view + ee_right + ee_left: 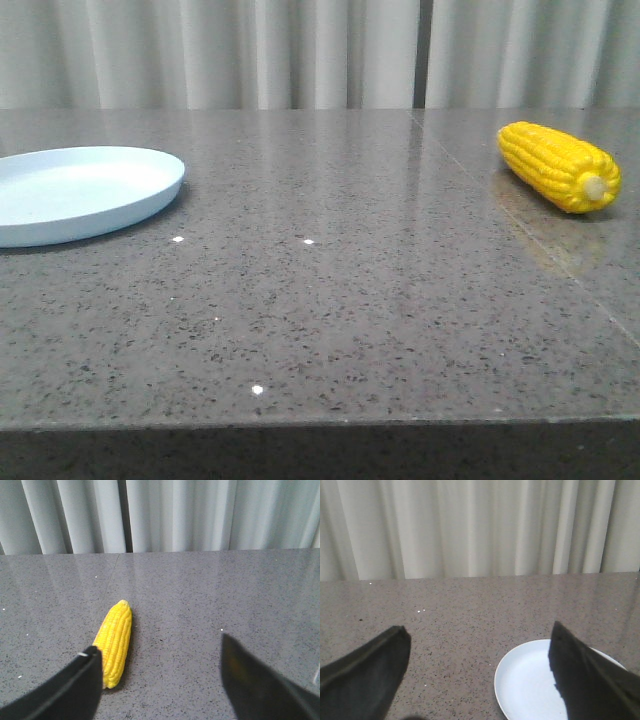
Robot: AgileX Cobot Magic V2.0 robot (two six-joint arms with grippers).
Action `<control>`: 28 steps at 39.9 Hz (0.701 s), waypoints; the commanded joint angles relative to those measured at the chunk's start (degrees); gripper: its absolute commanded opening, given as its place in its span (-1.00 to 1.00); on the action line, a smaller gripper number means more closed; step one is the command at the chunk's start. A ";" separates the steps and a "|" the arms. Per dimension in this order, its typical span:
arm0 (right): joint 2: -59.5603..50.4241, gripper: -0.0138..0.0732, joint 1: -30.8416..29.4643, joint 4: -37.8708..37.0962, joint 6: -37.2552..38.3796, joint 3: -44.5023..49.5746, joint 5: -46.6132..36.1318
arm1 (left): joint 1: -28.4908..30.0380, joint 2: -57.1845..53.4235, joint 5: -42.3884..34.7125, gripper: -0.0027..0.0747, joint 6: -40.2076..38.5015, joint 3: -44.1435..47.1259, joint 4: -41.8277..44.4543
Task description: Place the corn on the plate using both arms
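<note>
The yellow corn (558, 165) lies on the grey stone table at the far right, its pale stub end toward the front. The pale light-blue plate (75, 190) rests at the far left, nothing on it. Neither gripper shows in the front view. In the right wrist view the right gripper (159, 650) is open and empty above the table, and the corn (115, 641) lies just beyond one fingertip. In the left wrist view the left gripper (479, 635) is open and empty, and the plate (530, 685) is partly behind one finger.
The speckled grey table (330, 300) has a seam running diagonally near the corn. Pale curtains (300, 50) hang behind the far edge. The table's front edge runs along the bottom of the front view.
</note>
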 commanded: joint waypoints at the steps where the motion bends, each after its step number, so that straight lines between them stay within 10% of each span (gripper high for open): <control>1: 0.75 0.72 -0.37 0.20 -0.26 -2.16 -4.29 | -0.08 0.62 -4.90 0.66 -0.05 -2.08 0.00; 11: 0.75 0.72 -0.37 0.20 -0.26 -2.16 -4.29 | -0.08 8.95 -0.68 0.52 -0.05 -6.68 0.00; 28: 0.75 0.72 -0.37 0.20 -0.26 -2.16 -4.29 | -0.08 41.77 33.78 0.17 -0.05 -35.13 -2.98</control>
